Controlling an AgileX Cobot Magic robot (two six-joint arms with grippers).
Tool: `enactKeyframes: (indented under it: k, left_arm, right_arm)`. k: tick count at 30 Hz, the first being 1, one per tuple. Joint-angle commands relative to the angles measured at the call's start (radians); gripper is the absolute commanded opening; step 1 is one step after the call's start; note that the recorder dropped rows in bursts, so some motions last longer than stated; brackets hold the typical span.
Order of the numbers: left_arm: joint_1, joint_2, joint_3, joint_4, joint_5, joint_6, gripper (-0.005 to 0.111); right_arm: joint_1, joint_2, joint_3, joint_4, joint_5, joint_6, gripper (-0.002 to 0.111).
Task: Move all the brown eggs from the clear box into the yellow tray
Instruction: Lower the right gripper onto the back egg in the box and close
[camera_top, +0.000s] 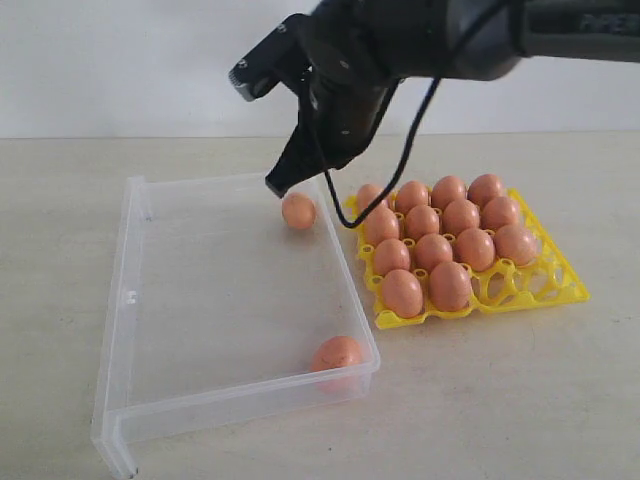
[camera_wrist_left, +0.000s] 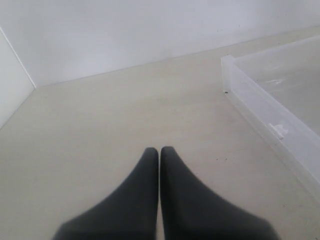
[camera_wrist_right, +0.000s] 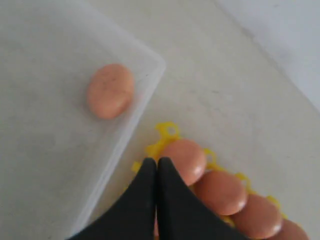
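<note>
Exterior view: the clear box (camera_top: 118, 300) lies on the pale worktop (camera_top: 500, 400). Its right wall runs just beside the yellow tray (camera_top: 525, 288), with a narrow strip of worktop between them. Most of the brown eggs (camera_top: 433, 251) stand in rows in the tray's cups, and only cups along its near right edge are open. Two lie in the box. The far egg (camera_top: 298, 211) is close to the far right corner. The near egg (camera_top: 337, 354) is tucked into the near right corner by the front wall. The box floor to the left and through the middle is bare and gives wide room.

The right tool (camera_top: 277, 186) hangs over the box's far edge, just beside the far egg and apart from it. In the right wrist view its fingers meet in a closed point (camera_wrist_right: 157, 162) with nothing between them, over the tray's edge and its corner (camera_wrist_right: 167, 131) egg. The far egg (camera_wrist_right: 110, 90) lies near the box's rounded corner.

In the left wrist view the left tool (camera_wrist_left: 159, 150) is also closed and empty. It is above open worktop, apart from the box's outer wall (camera_wrist_left: 260, 112).
</note>
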Motion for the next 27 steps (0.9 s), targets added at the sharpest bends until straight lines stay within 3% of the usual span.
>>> enactKeyframes:
  k: [1,3,6,8,27]
  left_arm:
    - [-0.004,-0.001,0.003,-0.002,-0.004,-0.005,0.001]
    - [-0.004,-0.001,0.003,-0.002,-0.004,-0.005,0.001]
    - [-0.004,-0.001,0.003,-0.002,-0.004,-0.005,0.001]
    - [-0.004,-0.001,0.003,-0.002,-0.004,-0.005,0.001]
    - [-0.004,-0.001,0.003,-0.002,-0.004,-0.005,0.001]
  right_arm:
    - [0.008,0.106,-0.207,0.353,0.199,-0.343,0.003]
    - [0.008,0.144,-0.264,0.391,0.192,-0.375,0.012]
    - [0.008,0.227,-0.368,0.395,0.195,-0.373,0.048]
    - [0.008,0.25,-0.379,0.395,0.183,-0.322,0.053]
    - [0.008,0.317,-0.379,0.194,0.007,-0.136,0.052]
